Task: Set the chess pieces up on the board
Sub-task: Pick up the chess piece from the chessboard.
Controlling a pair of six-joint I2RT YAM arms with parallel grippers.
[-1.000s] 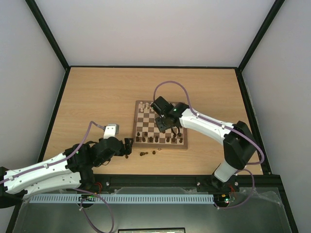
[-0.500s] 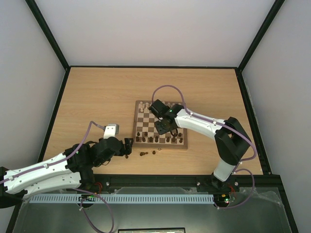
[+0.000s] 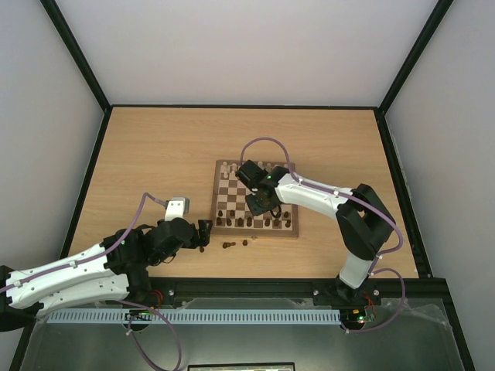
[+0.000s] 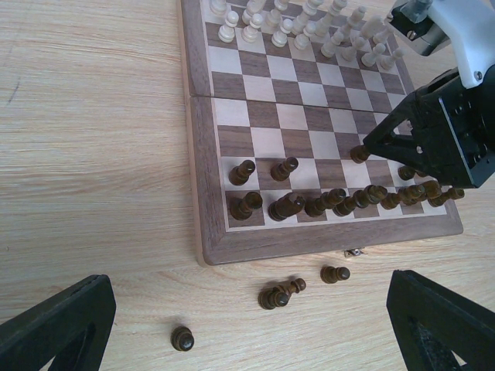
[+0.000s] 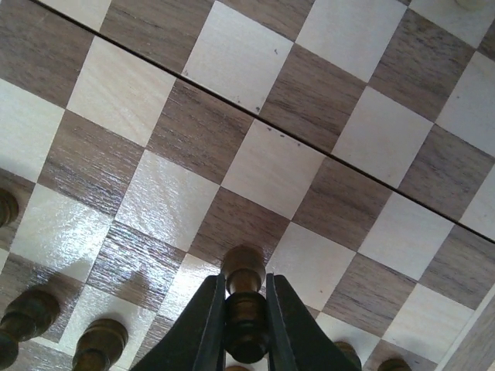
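Observation:
The board (image 3: pixel 217 189) lies mid-table, also in the left wrist view (image 4: pixel 203 147). Dark brown chess pieces (image 4: pixel 286 205) stand along its near rows. My right gripper (image 3: pixel 257 205) is over the board's near half, shut on a dark pawn (image 5: pixel 244 305) held between its fingers (image 5: pixel 203 325), above the squares; the pawn also shows in the left wrist view (image 4: pixel 359 154). Three dark pieces lie on the table in front of the board (image 4: pixel 280 294), (image 4: pixel 335 273), (image 4: pixel 182 338). My left gripper (image 3: pixel 204 234) is open and empty, left of those loose pieces.
Pale cream pieces (image 4: pixel 309 23) fill the board's far rows. A small metal clasp (image 4: pixel 353 252) sits on the board's near edge. The black frame rail (image 3: pixel 255 287) runs along the table's near edge.
My right gripper has shifted a little left and nearer over the board with the pawn. The left arm has not moved.

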